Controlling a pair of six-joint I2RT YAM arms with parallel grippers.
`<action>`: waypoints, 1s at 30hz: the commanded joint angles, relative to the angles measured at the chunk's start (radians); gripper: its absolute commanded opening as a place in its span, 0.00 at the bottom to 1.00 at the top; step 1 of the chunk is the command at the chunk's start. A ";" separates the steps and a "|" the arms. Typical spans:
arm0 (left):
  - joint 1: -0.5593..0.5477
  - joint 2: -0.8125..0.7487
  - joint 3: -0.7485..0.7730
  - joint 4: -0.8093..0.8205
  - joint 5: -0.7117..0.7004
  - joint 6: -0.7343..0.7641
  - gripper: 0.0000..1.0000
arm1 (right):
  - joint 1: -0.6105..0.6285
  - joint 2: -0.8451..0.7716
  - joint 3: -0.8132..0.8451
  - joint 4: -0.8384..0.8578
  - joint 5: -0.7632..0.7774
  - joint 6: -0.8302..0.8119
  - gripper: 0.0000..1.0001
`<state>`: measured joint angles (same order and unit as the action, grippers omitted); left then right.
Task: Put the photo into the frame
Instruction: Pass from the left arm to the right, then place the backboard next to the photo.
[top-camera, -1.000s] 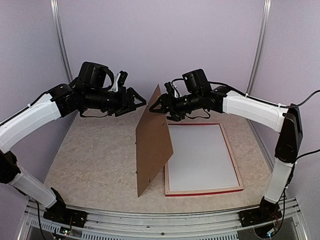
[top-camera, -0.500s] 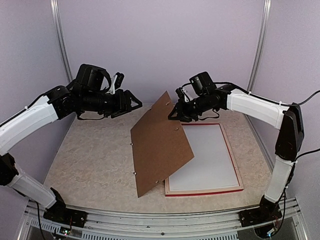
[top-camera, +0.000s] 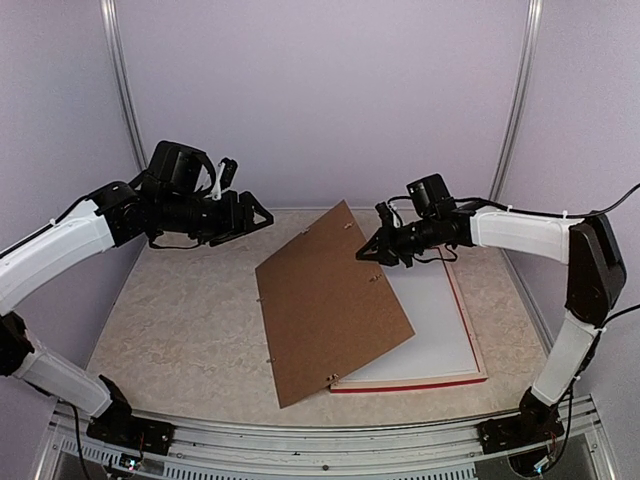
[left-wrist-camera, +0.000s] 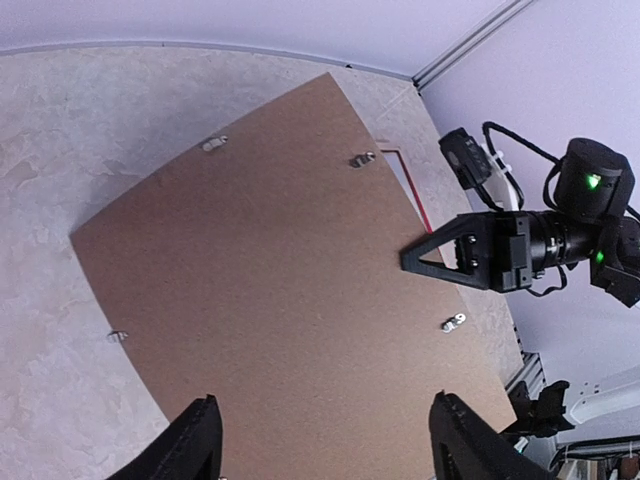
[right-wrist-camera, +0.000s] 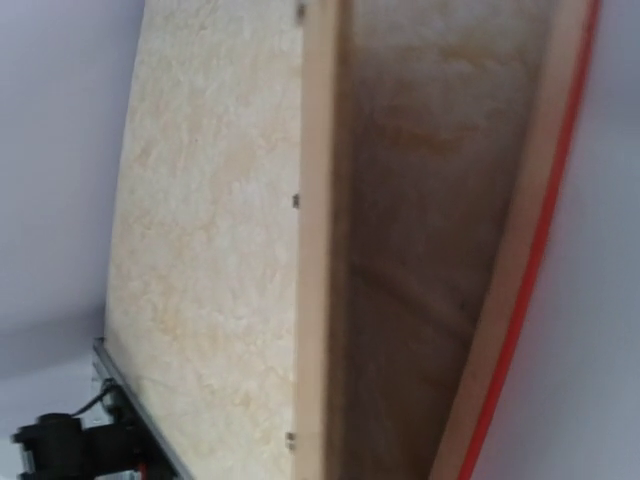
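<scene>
The frame (top-camera: 420, 384) lies flat at the right of the table, pale wood side up, with a red outer edge. A white sheet (top-camera: 437, 320) fills its opening. The photo is not in view. A brown backing board (top-camera: 330, 300) slants over the frame's left half, its near corner on the table. My right gripper (top-camera: 366, 254) is shut on the board's raised right edge. The left wrist view shows one right finger (left-wrist-camera: 440, 245) over the board (left-wrist-camera: 280, 260). My left gripper (top-camera: 262, 212) hangs open to the left, apart from the board.
Small metal clips (left-wrist-camera: 362, 159) sit along the board's edges. In the right wrist view the frame's pale rail (right-wrist-camera: 318, 250) and red edge (right-wrist-camera: 520, 300) border a shadowed strip of tabletop. Marbled tabletop (top-camera: 180, 310) lies left of the board; a metal rail (top-camera: 300, 440) runs along the near edge.
The backing board has tipped from near upright down to the right, over the frame. My right gripper followed it down and closed. My left gripper drew back left and opened wider.
</scene>
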<state>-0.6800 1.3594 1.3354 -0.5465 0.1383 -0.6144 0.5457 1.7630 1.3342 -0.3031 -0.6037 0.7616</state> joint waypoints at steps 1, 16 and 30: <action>0.010 -0.023 -0.020 0.020 -0.050 0.036 0.76 | -0.049 -0.114 -0.112 0.164 -0.079 0.048 0.00; 0.030 -0.024 -0.088 0.058 -0.097 0.024 0.99 | -0.405 -0.425 -0.325 0.130 -0.307 0.051 0.00; 0.030 0.008 -0.095 0.078 -0.077 0.020 0.99 | -0.658 -0.444 -0.416 -0.017 -0.517 -0.109 0.00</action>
<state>-0.6559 1.3506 1.2568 -0.5003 0.0490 -0.5938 -0.1001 1.3293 0.9337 -0.3122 -0.9844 0.6903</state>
